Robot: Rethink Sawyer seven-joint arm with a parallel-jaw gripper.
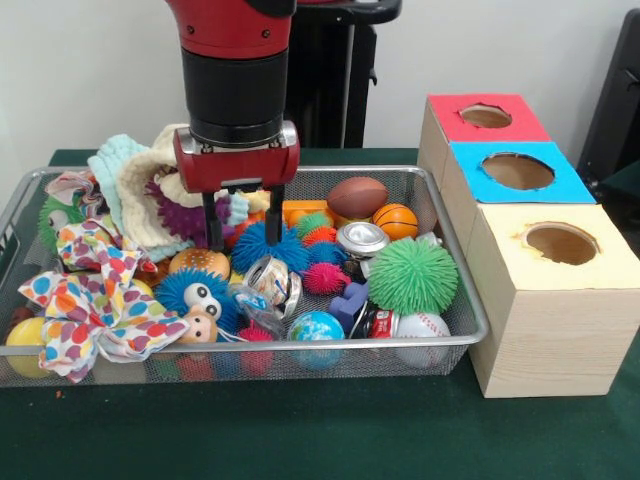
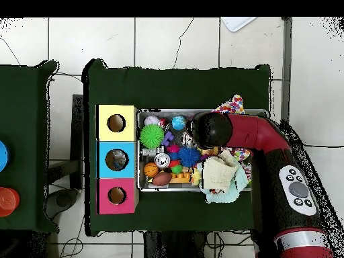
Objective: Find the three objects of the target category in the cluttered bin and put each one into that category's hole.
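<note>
One crinkled clear plastic bag [image 1: 268,285] visible mid-bin [image 1: 470,310], nearer the front rim, below and just right of the gripper [image 1: 243,222]. Gripper fingers [image 1: 273,213] apart, empty, down among spiky balls over a blue one [image 1: 268,245]. Red-topped hole [image 1: 486,116] at table's far right corner, right beside the blue-topped one.

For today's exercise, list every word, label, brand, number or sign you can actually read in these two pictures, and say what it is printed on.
None can be read.
The red can in the bin carries print, too blurred to read.
The grey control pad on the arm has buttons with marks too small to read.
The three boxes bear no lettering.
</note>
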